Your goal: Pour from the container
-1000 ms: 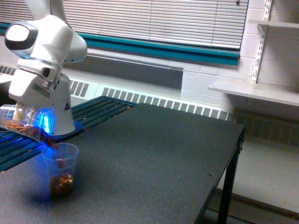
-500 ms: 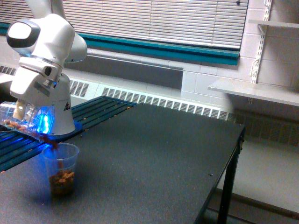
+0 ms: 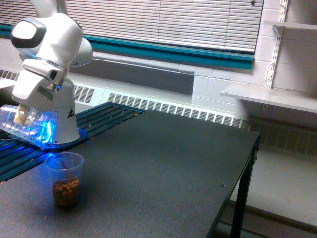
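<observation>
Stream stopped; container (image 3: 25, 126) emptied, tilted above cup (image 3: 64, 178).

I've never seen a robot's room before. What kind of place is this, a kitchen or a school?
Probably a lab or workshop, not a kitchen: a robot arm on a plain black table, painted block walls, and bare wall shelves.

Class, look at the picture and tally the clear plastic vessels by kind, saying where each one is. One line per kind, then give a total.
Clear container, tipped on its side in the gripper: 1
Small clear cup holding brown pieces, upright on the black table: 1
Total: 2
</observation>
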Controlling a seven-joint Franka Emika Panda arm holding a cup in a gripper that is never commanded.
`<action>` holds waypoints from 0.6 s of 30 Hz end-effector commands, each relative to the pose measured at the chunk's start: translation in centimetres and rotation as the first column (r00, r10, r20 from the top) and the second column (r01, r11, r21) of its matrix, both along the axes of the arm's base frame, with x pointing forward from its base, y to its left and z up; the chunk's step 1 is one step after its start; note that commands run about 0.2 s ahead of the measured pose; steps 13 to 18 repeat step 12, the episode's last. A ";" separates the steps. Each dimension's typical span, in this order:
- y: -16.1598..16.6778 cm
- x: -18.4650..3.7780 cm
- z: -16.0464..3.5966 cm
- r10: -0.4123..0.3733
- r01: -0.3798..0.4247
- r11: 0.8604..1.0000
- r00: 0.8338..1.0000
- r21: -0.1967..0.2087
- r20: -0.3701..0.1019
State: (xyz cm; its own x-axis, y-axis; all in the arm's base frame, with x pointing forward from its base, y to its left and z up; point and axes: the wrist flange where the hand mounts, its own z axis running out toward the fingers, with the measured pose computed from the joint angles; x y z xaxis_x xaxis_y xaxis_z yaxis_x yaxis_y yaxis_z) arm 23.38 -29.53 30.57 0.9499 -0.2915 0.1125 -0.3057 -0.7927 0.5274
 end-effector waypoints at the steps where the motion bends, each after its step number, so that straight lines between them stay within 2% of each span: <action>1: 0.5 0.3 0.2 0.038 -0.038 0.999 0.999 0.010 -0.038; 8: 1.1 0.3 -0.2 0.026 -0.025 0.999 0.999 0.034 -0.031; 18: 1.2 0.4 -0.2 0.025 -0.024 0.999 0.999 0.037 -0.027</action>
